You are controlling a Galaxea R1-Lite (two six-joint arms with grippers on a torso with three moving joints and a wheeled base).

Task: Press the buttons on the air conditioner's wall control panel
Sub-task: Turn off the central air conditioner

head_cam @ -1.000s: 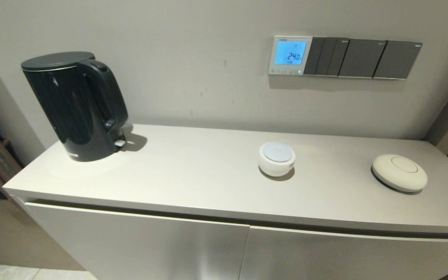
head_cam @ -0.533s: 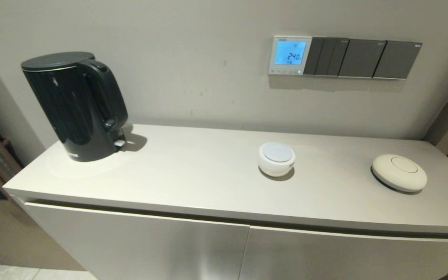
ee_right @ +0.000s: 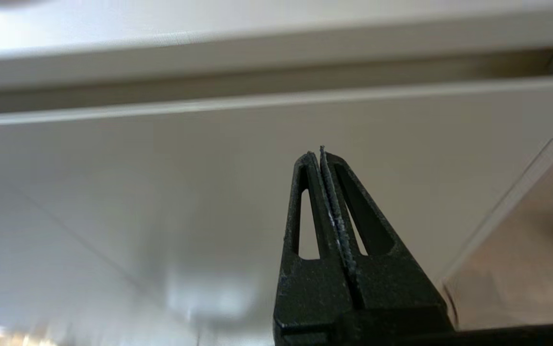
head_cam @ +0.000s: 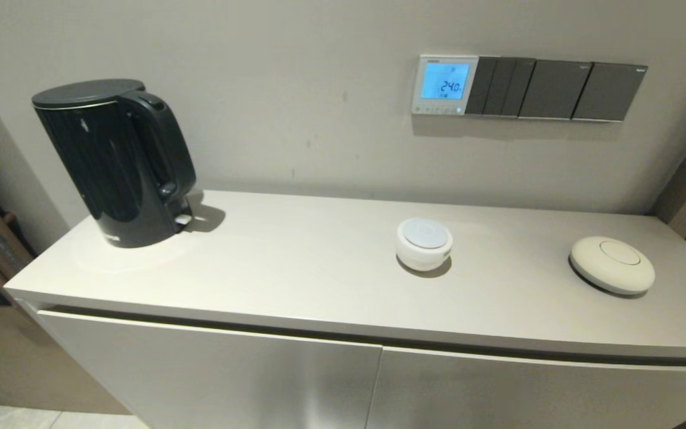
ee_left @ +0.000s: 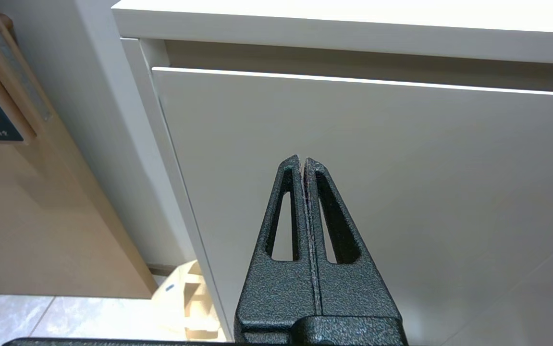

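Observation:
The air conditioner's wall control panel (head_cam: 444,84) is a small white-framed thermostat on the wall, its screen glowing blue with the digits 24.0. The buttons (head_cam: 437,109) are a row of tiny pale dots along its bottom strip. Neither gripper shows in the head view. My left gripper (ee_left: 302,161) is shut and empty, low in front of the cabinet's left door. My right gripper (ee_right: 317,154) is shut and empty, low in front of the cabinet's right door, below the countertop edge.
Dark grey switch plates (head_cam: 554,89) run to the right of the panel. On the countertop (head_cam: 295,268) stand a black kettle (head_cam: 113,161), a small round white device (head_cam: 424,243) and a flat cream disc (head_cam: 612,264). Cabinet doors (head_cam: 211,375) lie below.
A dark arm part at the bottom right corner of the head view has dropped out of sight. The panel and the countertop objects have not moved.

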